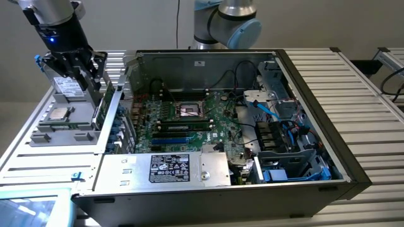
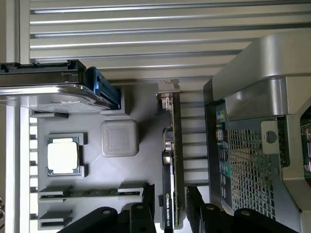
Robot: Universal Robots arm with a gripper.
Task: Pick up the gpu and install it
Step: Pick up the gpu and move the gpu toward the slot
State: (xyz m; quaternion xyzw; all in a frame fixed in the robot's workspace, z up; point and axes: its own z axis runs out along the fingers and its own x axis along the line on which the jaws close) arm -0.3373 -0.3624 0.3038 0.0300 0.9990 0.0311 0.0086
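Over parts tray [image 1: 39, 138] at ext. view's left, gripper [image 2: 170, 212] part open astride upright gpu [image 2: 169, 191].

We see a table [image 2: 146, 29] of ribbed metal slats — pale, faintly shiny. The tray [image 2: 121, 179] looks like matt grey plastic; the chip [image 2: 62, 156] on it has a smooth silvery metal lid. The gpu [image 2: 170, 160] shows a matt black face, a green board edge and a bare metal bracket.

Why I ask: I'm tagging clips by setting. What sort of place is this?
Probably a robotics lab or PC-assembly bench: an open black metal desktop computer case, green motherboard exposed, lies on a slatted aluminium table beside a grey parts tray.
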